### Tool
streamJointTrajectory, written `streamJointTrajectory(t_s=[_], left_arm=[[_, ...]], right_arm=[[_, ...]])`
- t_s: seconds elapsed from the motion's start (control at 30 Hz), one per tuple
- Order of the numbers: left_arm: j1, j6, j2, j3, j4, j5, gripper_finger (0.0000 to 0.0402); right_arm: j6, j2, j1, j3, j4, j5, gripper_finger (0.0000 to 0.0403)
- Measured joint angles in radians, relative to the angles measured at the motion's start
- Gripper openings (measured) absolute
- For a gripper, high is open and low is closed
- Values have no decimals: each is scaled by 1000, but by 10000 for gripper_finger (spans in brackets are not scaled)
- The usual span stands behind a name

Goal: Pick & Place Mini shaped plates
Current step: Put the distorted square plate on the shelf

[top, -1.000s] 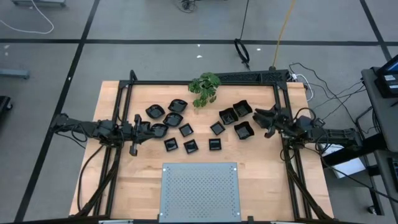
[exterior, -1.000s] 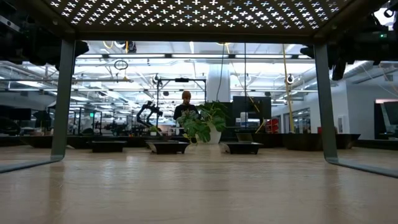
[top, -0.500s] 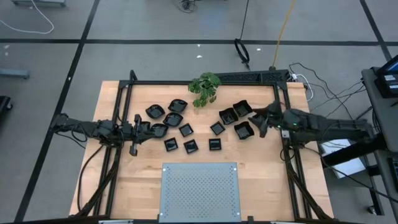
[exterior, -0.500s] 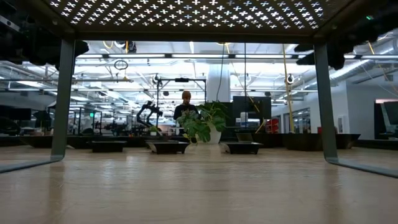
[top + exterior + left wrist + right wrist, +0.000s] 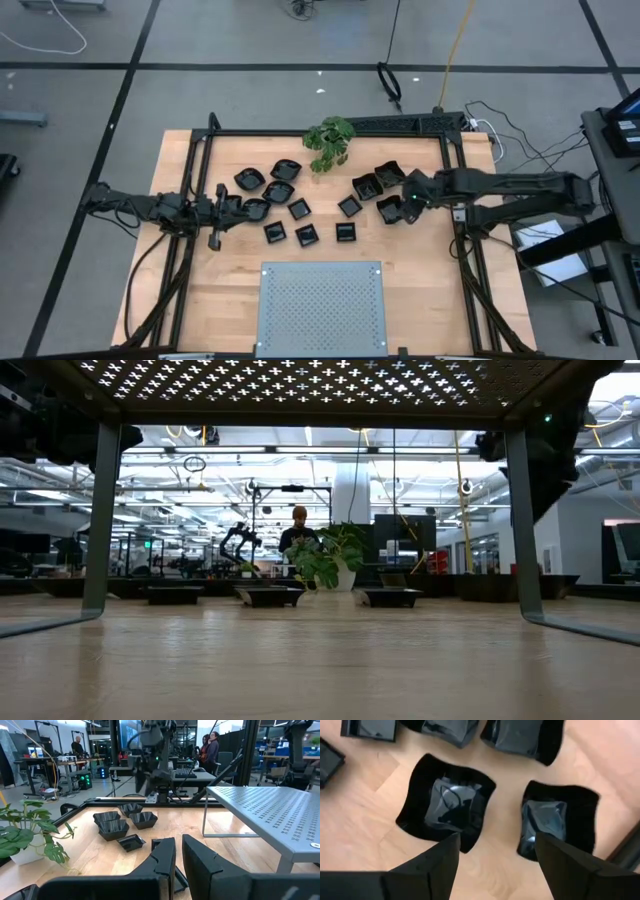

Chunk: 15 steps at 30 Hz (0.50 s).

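Left gripper (image 5: pixel 222 203) sits where it was a second ago, at the left end of the spread of mini shaped plates (image 5: pixel 300 209), its fingers (image 5: pixel 165 862) nearly together with nothing between them that I can see; from my seat it is the waiting arm. Moving rightward, the plates lie scattered across the middle of the table (image 5: pixel 420 290), in front of the green plant (image 5: pixel 329 142) and beyond the grey perforated panel (image 5: pixel 321 308), all still flat on the wood.

What has changed is on the right. My right gripper (image 5: pixel 412 196) has turned and come down and now hangs over the right-hand group of plates. Its jaws have gone from part-closed to just over half open and hold nothing. In the right wrist view the two fingers (image 5: pixel 432 865) frame the gap between a wavy-edged square plate (image 5: pixel 446 810) and its neighbour (image 5: pixel 557 822), both clearly below and untouched.

I read this as the approach to a first pick on that side: descent is under way and the grip is yet to come, and I judge the glossy rims may slip
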Motion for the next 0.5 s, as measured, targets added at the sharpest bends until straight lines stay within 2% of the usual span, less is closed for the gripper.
streamJointTrajectory(t_s=[0.27,0.5], left_arm=[[0,0,0,0,0,0,35],[0,0,0,0,0,0,35]], right_arm=[[-15,60,-78,-105,41,-4,214],[-40,64,-171,-211,159,-5,204]])
